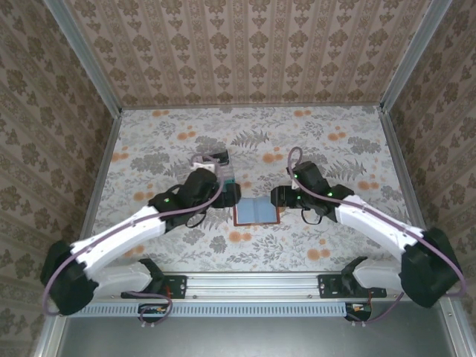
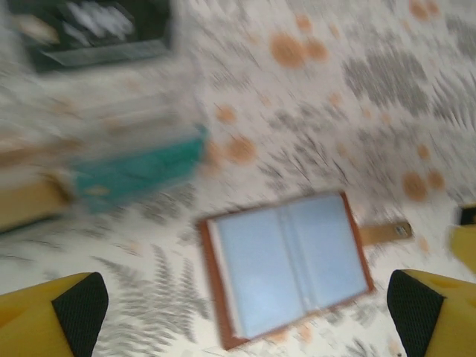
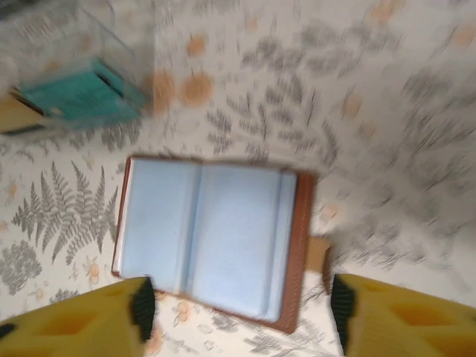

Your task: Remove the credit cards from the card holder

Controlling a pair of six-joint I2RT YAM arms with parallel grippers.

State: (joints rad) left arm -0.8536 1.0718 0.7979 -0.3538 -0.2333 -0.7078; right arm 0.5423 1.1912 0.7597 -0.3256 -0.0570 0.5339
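I see the card holder [image 1: 256, 212] lying opened flat at the centre of the desk [image 1: 335, 245]: a brown leather rim around smooth blue-grey lining, with a small strap [image 2: 383, 233] poking out from one side. Its slots look flat and empty, though blur hides detail, so I judge the job nearly finished. A clear plastic box [image 3: 74, 93] holding teal cards sits at its 11 o'clock. My left claw [image 2: 245, 309] and right claw [image 3: 242, 305] both hang spread wide, grasping nothing.
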